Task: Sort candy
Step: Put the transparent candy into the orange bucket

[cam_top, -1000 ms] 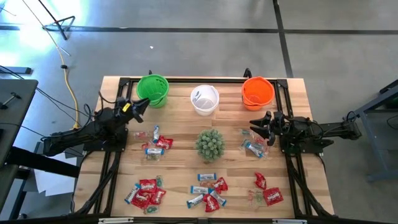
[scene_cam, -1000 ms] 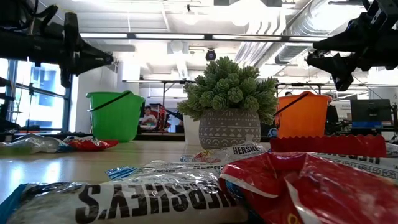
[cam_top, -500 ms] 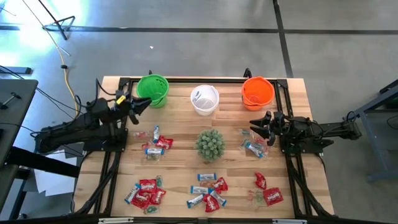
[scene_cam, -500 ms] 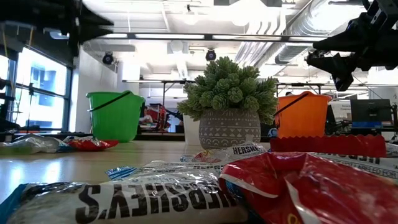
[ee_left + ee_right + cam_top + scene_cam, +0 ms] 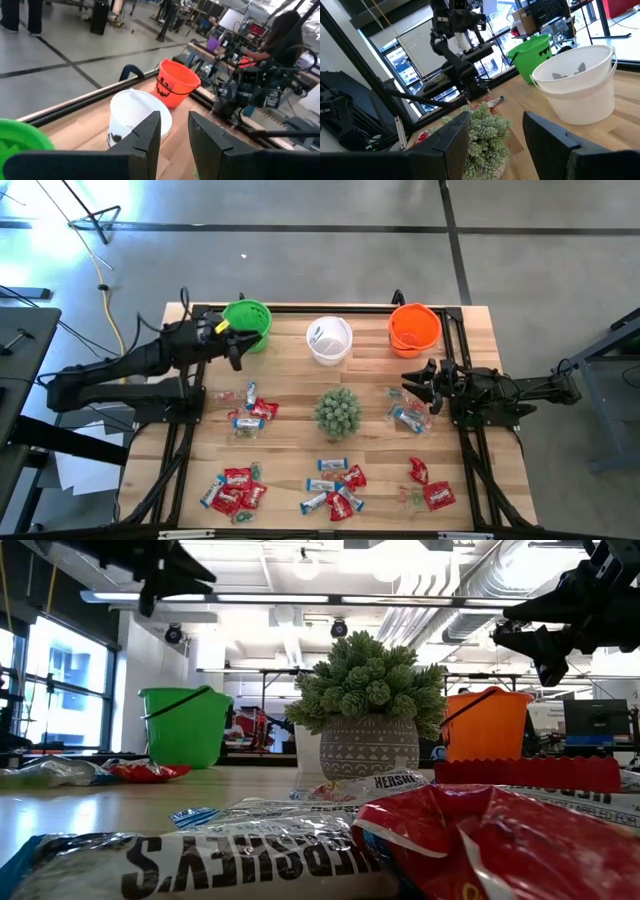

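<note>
The candy lies in several loose groups on the wooden table: red and blue-white wrapped sweets at the left (image 5: 248, 412), near left (image 5: 232, 490), near middle (image 5: 335, 488), right (image 5: 408, 417) and near right (image 5: 428, 488). Some lie close to the camera in the low view (image 5: 300, 850). My left gripper (image 5: 233, 346) (image 5: 174, 135) hangs high beside the green cup (image 5: 246, 325), open and empty. My right gripper (image 5: 414, 384) (image 5: 495, 140) hovers open and empty above the right candy group, near the orange cup (image 5: 414, 328).
A white cup (image 5: 329, 340) stands between the green and orange cups along the far edge. A spiky green plant in a patterned pot (image 5: 338, 412) stands mid-table. Black frame rails (image 5: 180, 440) run along the table's left and right sides. A person shows beyond the table (image 5: 287, 35).
My left gripper has risen and moved toward the far edge, up beside the green cup, turning toward the table's right. My right arm and the candy have kept still.
</note>
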